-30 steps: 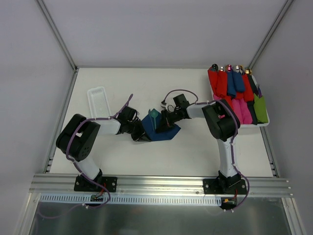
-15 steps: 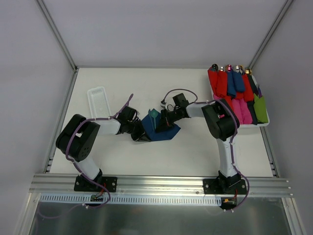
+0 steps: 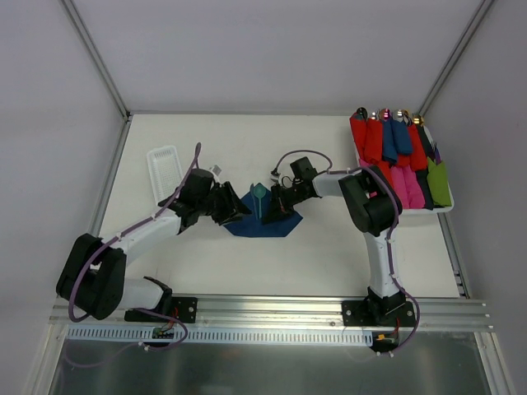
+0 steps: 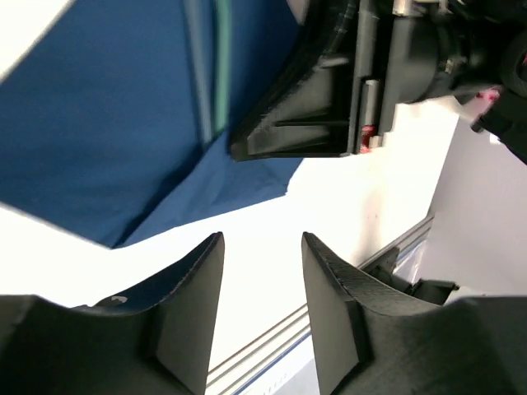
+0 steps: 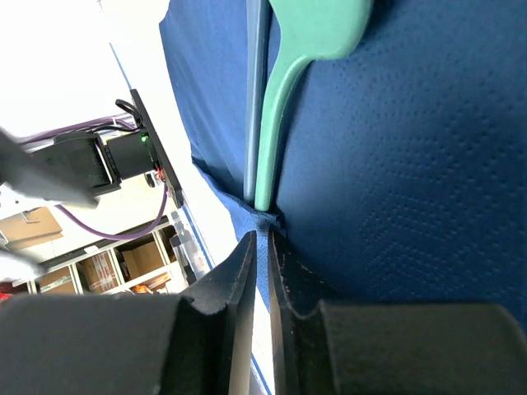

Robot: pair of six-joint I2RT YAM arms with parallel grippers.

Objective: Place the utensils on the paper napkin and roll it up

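Right jaws pinch napkin at utensil end; left jaws apart, empty.

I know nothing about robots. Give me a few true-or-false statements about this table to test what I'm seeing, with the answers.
1. The right gripper is pinched shut on the paper napkin, right at the end of the utensils. True.
2. The paper napkin is red. False: it is dark navy blue.
3. The left gripper is open with nothing between its fingers. True.
4. The left gripper is lifting the utensils into the air. False: the utensils lie on the paper napkin, and the left gripper holds nothing.
5. Coloured rolls are piled at the far right corner of the table. True.
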